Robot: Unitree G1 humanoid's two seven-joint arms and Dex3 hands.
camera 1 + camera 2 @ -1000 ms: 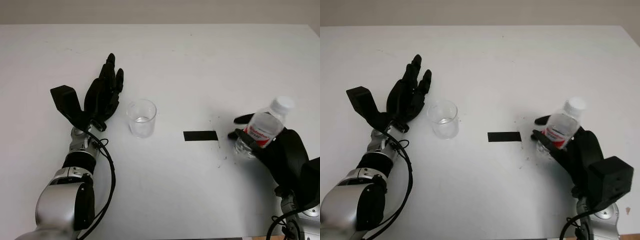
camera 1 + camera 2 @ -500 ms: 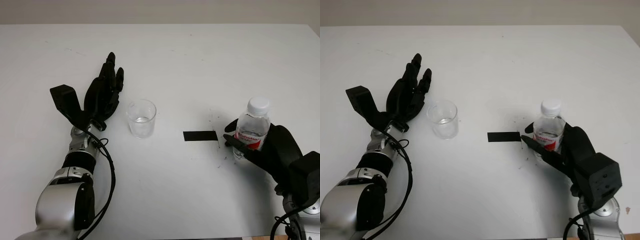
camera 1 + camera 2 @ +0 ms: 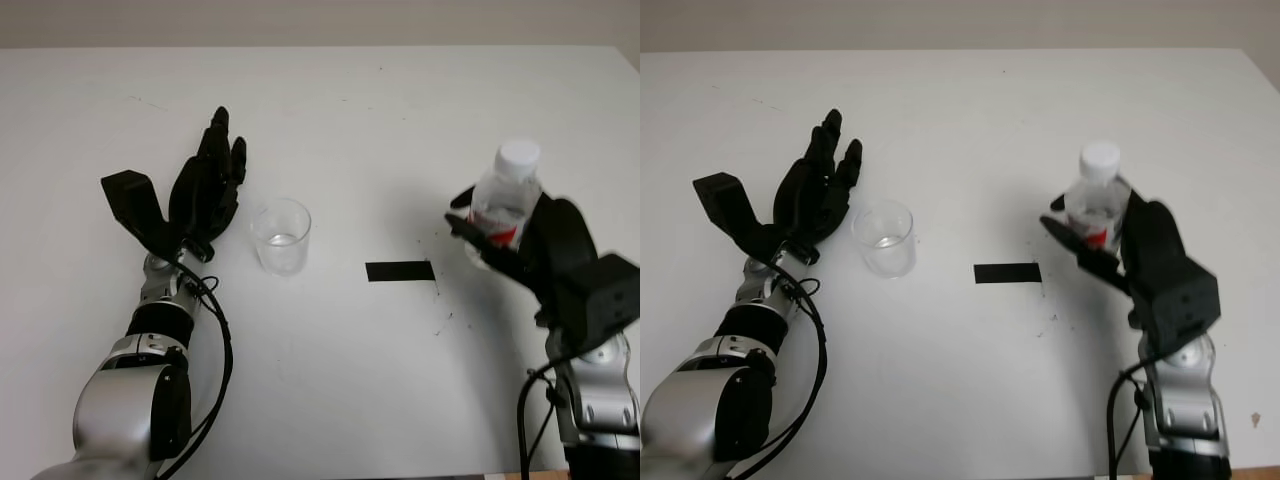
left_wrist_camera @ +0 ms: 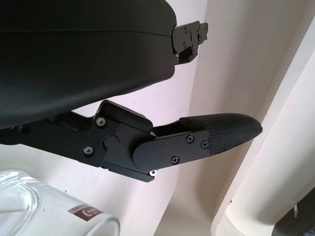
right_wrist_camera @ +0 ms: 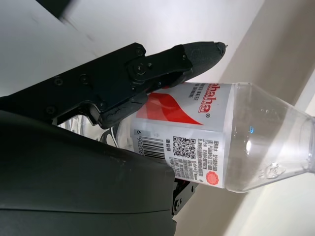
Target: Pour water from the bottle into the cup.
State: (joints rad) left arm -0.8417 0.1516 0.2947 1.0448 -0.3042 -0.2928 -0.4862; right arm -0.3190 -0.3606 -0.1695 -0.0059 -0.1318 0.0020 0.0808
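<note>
A clear plastic bottle (image 3: 503, 200) with a white cap and a red and white label is held upright above the table's right side, with my right hand (image 3: 520, 245) shut around its body. The label and the hand's fingers (image 5: 147, 73) appear close up in the right wrist view, around the bottle (image 5: 221, 142). A clear cup (image 3: 281, 235) with a little water in it stands left of centre. Just left of the cup is my left hand (image 3: 208, 185), open and holding nothing. The cup's rim (image 4: 29, 216) appears next to the left hand's finger (image 4: 206, 140).
A strip of black tape (image 3: 400, 271) lies on the white table (image 3: 340, 130) between the cup and the bottle. Small dark specks mark the table right of the tape.
The right hand has lifted the bottle off the table, turned it from tilted to upright, and carried it up and away from the front edge. The left hand and cup have stayed put.
</note>
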